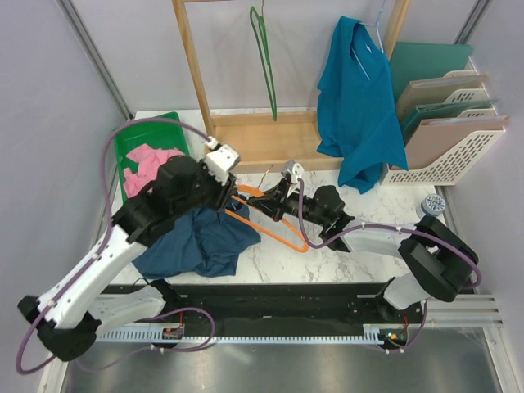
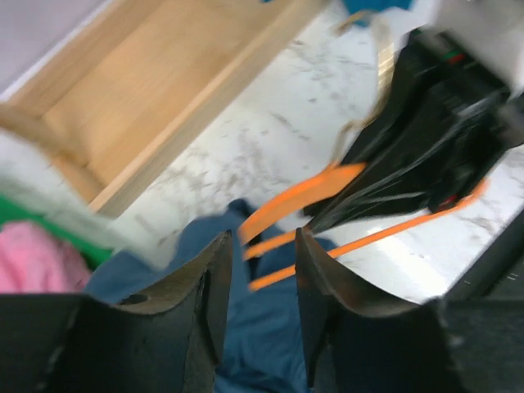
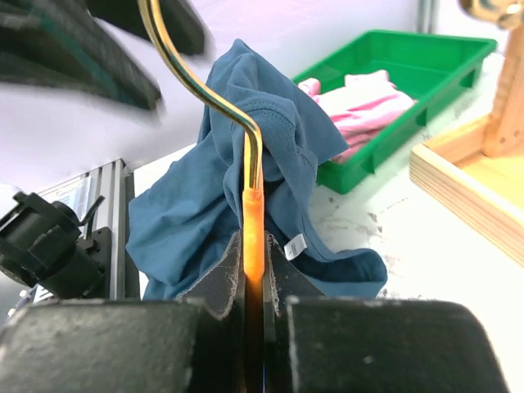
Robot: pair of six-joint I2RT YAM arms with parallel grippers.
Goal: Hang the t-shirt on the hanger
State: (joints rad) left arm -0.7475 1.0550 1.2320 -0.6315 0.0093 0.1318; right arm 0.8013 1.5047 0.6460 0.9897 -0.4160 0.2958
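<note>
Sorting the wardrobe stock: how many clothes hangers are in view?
3. The orange hanger is over the table, clamped by the right gripper; a green hanger hangs from the wooden rack; a pale hanger, mostly hidden, holds the teal shirt.

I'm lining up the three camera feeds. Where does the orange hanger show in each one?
Top external: the orange hanger lies mid-table, between the two arms.
Left wrist: the hanger slants from centre to right across the marble.
Right wrist: the hanger stands at centre, its stem clamped in the right pincer.
Shared landmark: the navy t-shirt, next to the hanger in every view.
</note>
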